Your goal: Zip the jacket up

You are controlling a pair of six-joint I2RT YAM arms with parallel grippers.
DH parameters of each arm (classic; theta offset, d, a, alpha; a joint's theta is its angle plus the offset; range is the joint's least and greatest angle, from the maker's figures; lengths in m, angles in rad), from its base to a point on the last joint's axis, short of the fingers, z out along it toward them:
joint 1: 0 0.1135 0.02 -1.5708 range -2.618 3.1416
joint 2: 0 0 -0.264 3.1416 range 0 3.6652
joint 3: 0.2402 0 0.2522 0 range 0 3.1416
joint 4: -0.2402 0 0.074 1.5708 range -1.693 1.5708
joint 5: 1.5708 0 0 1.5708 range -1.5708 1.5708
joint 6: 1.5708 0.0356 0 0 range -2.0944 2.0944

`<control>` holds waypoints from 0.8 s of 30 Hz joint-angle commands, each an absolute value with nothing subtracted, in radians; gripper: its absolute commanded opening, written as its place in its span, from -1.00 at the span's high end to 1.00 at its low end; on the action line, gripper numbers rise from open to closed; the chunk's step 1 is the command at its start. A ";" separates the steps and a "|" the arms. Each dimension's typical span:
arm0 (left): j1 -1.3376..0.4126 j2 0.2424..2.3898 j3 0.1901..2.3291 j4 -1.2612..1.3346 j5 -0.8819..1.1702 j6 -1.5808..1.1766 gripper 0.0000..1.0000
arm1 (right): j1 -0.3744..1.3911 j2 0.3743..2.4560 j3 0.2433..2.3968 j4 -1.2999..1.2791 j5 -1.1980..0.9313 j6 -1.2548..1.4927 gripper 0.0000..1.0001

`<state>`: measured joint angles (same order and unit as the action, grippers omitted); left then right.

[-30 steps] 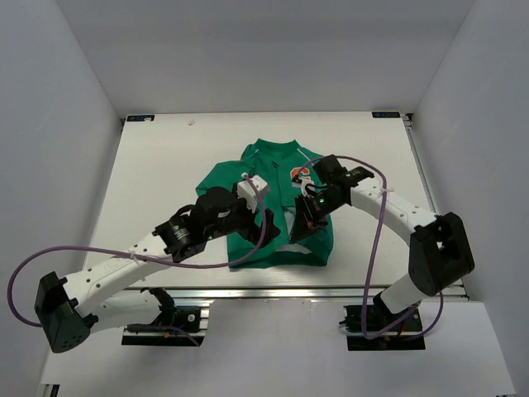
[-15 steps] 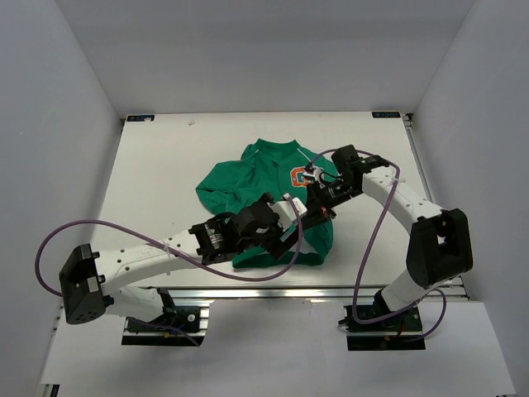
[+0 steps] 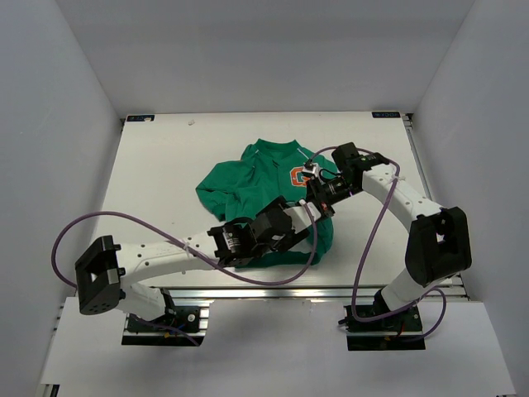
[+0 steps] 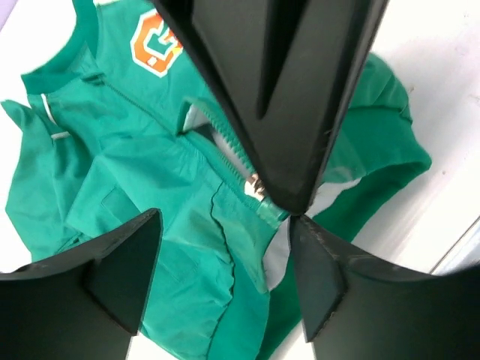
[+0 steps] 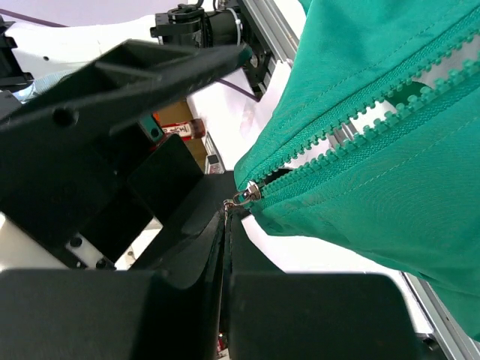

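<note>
Right wrist: right gripper (image 5: 226,217) tight on zip pull (image 5: 246,196) at jacket (image 5: 375,172) edge — left gripper (image 4: 225,221) (spread) by hem (image 4: 271,212).

One green jacket (image 3: 263,175), one desk (image 3: 161,161), two arms (image 3: 165,251), two grippers: left gripper (image 4: 225,222), right gripper (image 5: 227,216).

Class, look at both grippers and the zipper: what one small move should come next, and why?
Probably close the left gripper on the jacket, at its hem beside the zipper pull. Its jaws stand open around that spot, while the right gripper is shut on the pull, low on the zipper, with the teeth above unmeshed. Pinning the hem should let the pull slide up.
</note>
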<state>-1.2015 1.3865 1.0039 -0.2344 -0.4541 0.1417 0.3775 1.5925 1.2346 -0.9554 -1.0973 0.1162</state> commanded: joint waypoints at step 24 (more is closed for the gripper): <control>-1.272 1.278 0.947 -0.106 -0.448 0.193 1.00 | 0.324 1.503 1.249 -0.644 -1.023 0.434 1.00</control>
